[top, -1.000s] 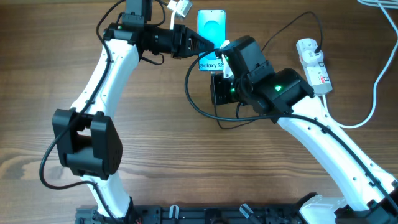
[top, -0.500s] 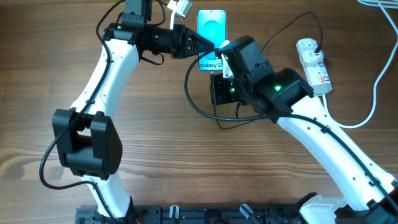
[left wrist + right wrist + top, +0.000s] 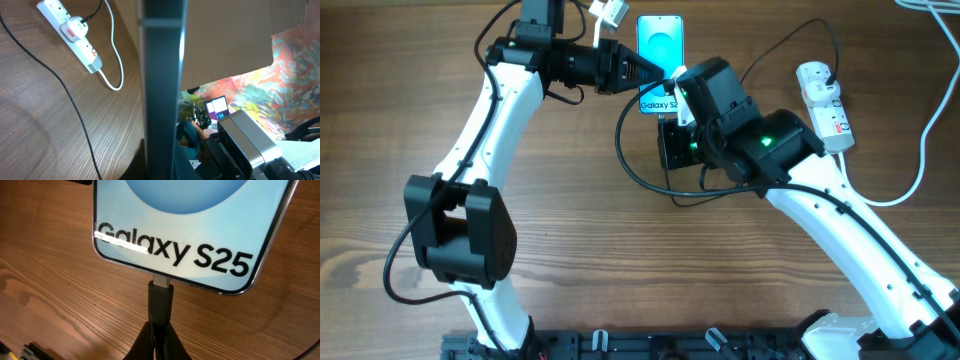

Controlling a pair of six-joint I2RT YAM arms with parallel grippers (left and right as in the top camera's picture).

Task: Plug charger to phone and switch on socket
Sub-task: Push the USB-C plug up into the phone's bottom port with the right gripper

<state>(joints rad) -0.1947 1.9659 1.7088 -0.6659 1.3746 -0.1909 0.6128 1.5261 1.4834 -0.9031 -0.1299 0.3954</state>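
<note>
Pinching the charger (image 3: 160, 300) plug in the right gripper (image 3: 158, 341), pressing at the short-edge port of the phone (image 3: 190, 210) — metal showing, so probably not seated. Meeting the phone's long edge with the left gripper (image 3: 658, 72), grip impossible to tell. Risks skewing and jamming the tip, or sliding the phone, if pushed off-axis. Socket (image 3: 825, 105) well apart at right, not yet switched. No containers in view.

table (image 3: 45, 280): brown wood grain, smooth, low sheen.
phone (image 3: 200, 210): glossy glass screen with a glare streak; thin shiny metallic rim.
charger (image 3: 160, 302): matt black plastic connector.
socket (image 3: 86, 50): smooth white plastic, slight gloss.
</note>
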